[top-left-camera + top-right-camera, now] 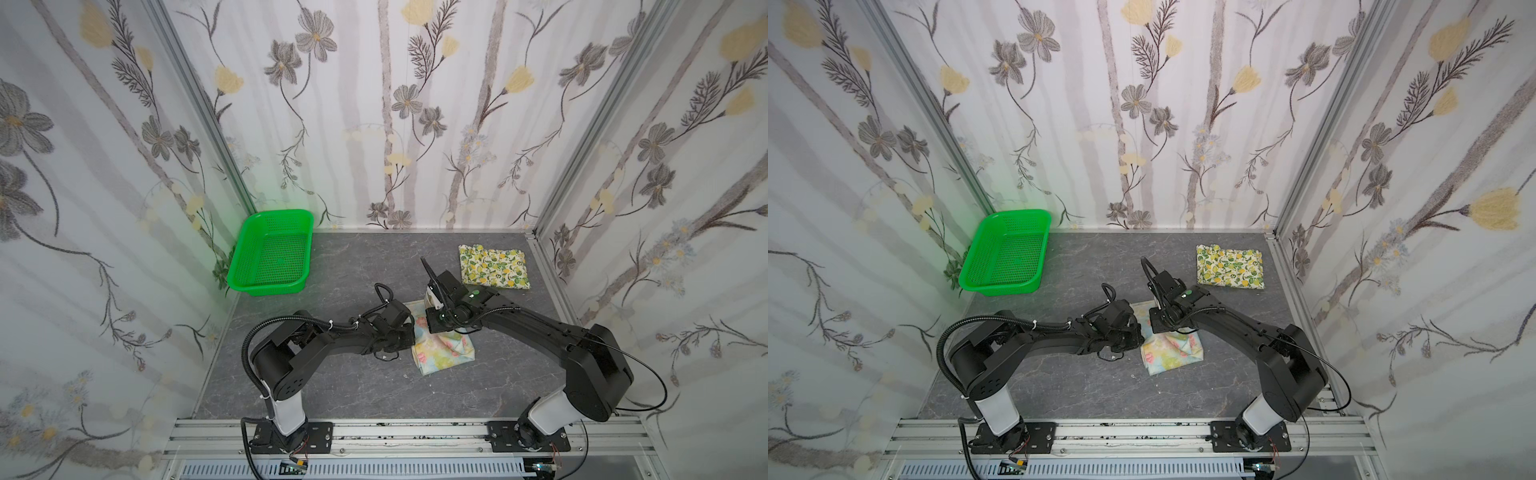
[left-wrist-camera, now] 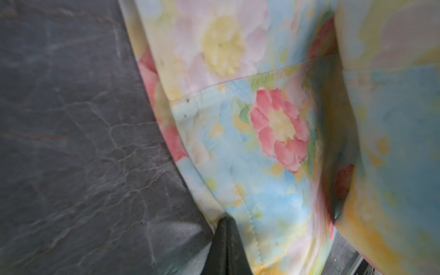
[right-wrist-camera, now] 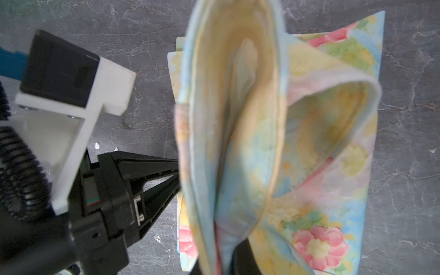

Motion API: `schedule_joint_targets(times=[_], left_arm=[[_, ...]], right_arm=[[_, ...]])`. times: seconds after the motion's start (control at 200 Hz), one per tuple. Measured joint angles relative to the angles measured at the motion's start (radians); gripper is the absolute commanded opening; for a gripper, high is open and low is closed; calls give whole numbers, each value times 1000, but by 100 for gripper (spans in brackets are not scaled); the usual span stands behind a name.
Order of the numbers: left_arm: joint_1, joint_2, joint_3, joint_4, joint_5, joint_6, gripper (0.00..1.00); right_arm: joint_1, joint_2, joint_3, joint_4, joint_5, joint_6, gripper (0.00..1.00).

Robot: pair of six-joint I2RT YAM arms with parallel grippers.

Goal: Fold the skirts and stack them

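Observation:
The cream skirt with lemons (image 1: 494, 266) (image 1: 1230, 266) lies folded flat at the back right of the table. The pastel floral skirt (image 1: 442, 351) (image 1: 1173, 351) lies bunched in the middle, between both arms. My left gripper (image 2: 223, 222) is shut on its left hem; in the right wrist view the left gripper (image 3: 177, 170) meets that edge from the side. My right gripper (image 3: 238, 250) is shut on a fold of the same skirt, which rises in a loose open loop above the rest of the cloth. In both top views the wrists hide both sets of fingertips.
A green perforated basket (image 1: 266, 286) (image 1: 1000, 286) stands at the back left against the wall. Patterned walls close in the grey marbled table (image 1: 332, 382) on three sides. An aluminium rail (image 1: 395, 432) with the arm bases runs along the front.

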Motion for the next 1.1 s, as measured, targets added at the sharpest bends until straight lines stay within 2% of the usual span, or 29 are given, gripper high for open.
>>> schedule_joint_targets(times=[0.335,0.694,0.859,0.924,1.099], left_arm=[[24,-93,-76,-51,-54,-24,0],[28,-66,-74,-7,-32,-31,0],[28,-68,-74,-8,-33,-30,0],[28,-76,-81,-10,-36,-31,0],[39,-124,-115,-45,-52,-32,0]], right_arm=[[23,19,-13,8,7,16,0],[66,66,-13,29,8,43,1],[87,84,-13,40,8,51,14],[91,89,-14,42,7,60,26],[106,89,-13,55,3,72,34]])
